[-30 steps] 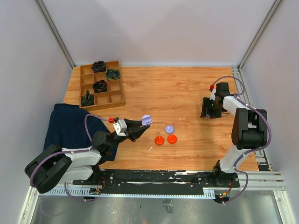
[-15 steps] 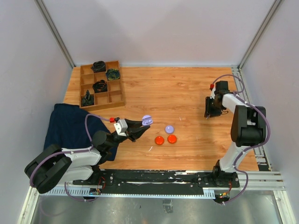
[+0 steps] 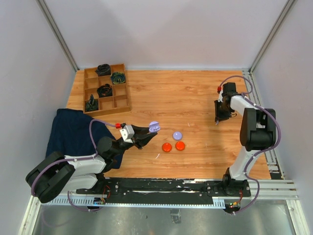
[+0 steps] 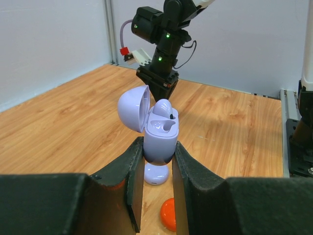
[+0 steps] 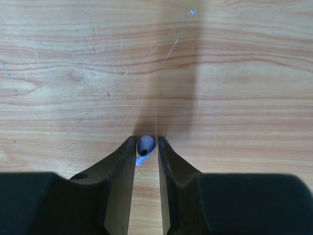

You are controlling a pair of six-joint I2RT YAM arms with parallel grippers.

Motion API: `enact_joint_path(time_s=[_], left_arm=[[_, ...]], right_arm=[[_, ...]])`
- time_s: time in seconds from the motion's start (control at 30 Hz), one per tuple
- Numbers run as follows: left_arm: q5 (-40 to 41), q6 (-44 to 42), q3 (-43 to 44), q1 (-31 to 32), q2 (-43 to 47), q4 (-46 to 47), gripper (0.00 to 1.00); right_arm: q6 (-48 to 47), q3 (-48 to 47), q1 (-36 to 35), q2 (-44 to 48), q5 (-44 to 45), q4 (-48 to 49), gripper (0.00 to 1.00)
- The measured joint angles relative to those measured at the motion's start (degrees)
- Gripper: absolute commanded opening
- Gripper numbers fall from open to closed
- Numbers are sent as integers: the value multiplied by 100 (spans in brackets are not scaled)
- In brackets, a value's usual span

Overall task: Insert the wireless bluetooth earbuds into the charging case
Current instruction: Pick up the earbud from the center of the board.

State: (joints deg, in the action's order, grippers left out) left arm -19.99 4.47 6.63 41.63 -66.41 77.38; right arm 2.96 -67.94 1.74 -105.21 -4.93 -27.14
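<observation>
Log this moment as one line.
left gripper: holds open lavender case | right gripper: pinching lavender earbud on table

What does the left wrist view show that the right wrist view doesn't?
Left wrist only: the left claw gripping the open lavender case, with a lavender disc and an orange disc on the wood below it, and the right arm reaching down beyond. Right wrist only: the right claw closed on a lavender earbud that lies on the wood. Both: the wooden table.
</observation>
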Motion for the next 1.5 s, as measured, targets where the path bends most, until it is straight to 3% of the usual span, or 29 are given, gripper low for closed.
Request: enact_joint_path(time_s=[0.13, 0.23, 0.6, 1.0, 1.5], left_arm=[[-17, 0, 0, 0, 0, -2, 0], [-20, 0, 0, 0, 0, -4, 0], [-66, 13, 24, 0, -9, -52, 0], [-63, 85, 140, 0, -70, -63, 0], [-20, 44, 428, 0, -101, -297, 0]], right_arm=[[-42, -90, -63, -52, 98, -98, 22], [-85, -157, -127, -90, 240, -184, 14], [-166, -85, -461, 133, 455, -319, 10], [-138, 319, -1556, 2105, 398, 50, 9], [-114, 1274, -3493, 4065, 485, 1458, 9]])
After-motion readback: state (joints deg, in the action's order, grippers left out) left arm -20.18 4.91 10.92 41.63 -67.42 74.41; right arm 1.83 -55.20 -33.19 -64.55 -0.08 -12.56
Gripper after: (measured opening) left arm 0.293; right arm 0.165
